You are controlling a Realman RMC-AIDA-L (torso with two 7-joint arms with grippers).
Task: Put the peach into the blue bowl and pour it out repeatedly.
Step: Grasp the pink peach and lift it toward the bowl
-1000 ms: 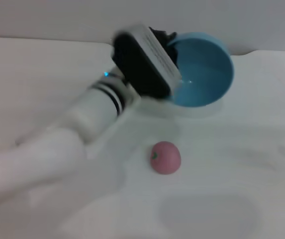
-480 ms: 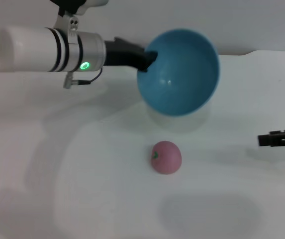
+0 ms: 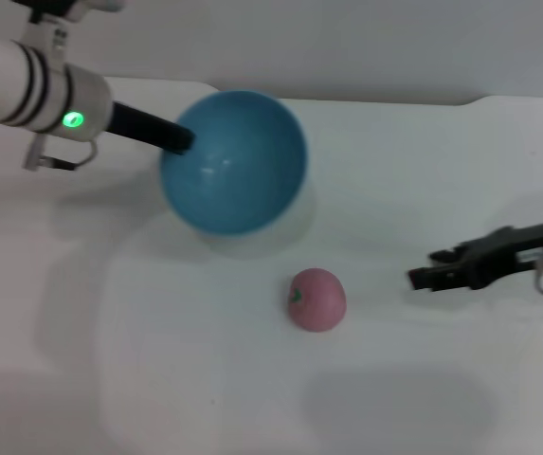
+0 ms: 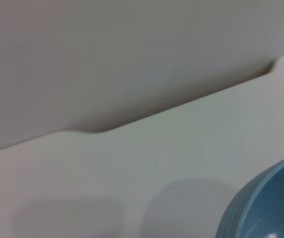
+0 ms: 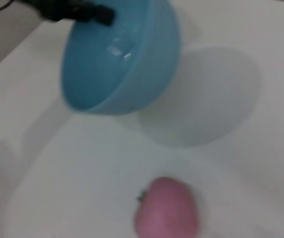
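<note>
The pink peach (image 3: 316,300) lies on the white table, near the middle, with its green stem spot facing left; the right wrist view shows the peach (image 5: 166,212) close up. My left gripper (image 3: 178,140) is shut on the rim of the blue bowl (image 3: 234,161), holding it tilted in the air up and left of the peach. The bowl (image 5: 117,64) casts a round shadow on the table. Its rim (image 4: 263,206) shows in the left wrist view. My right gripper (image 3: 421,273) hovers open to the right of the peach, apart from it.
The white table (image 3: 252,398) ends at a back edge (image 3: 394,98) against a grey wall. A step in that edge shows at the far right (image 3: 484,98).
The left arm has carried the bowl leftward and a little lower. The right gripper has come in from the right toward the peach. The peach has stayed put.
</note>
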